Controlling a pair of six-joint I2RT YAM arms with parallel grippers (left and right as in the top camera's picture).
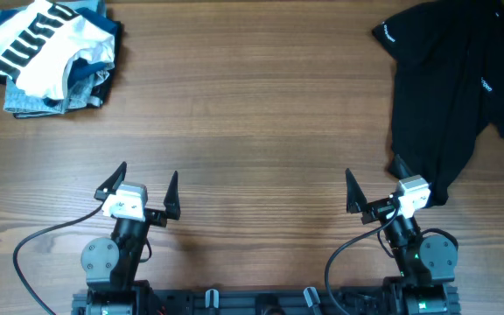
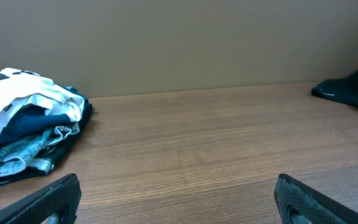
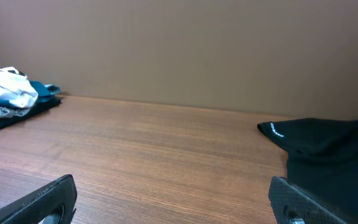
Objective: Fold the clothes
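The black short-sleeved shirt (image 1: 449,83) lies crumpled at the far right of the table, with small white logo prints; its lower end reaches down beside my right gripper. It also shows in the right wrist view (image 3: 328,155) and as a dark edge in the left wrist view (image 2: 353,92). My left gripper (image 1: 144,185) is open and empty near the front left; its fingers show wide apart in the left wrist view (image 2: 179,202). My right gripper (image 1: 374,179) is open and empty, its right finger next to the shirt's lower edge (image 3: 173,199).
A pile of other garments (image 1: 55,54), white with black stripes on top of blue and grey ones, sits at the back left corner; it also shows in the left wrist view (image 2: 23,124) and the right wrist view (image 3: 11,96). Bare wooden table (image 1: 252,114) lies between pile and shirt.
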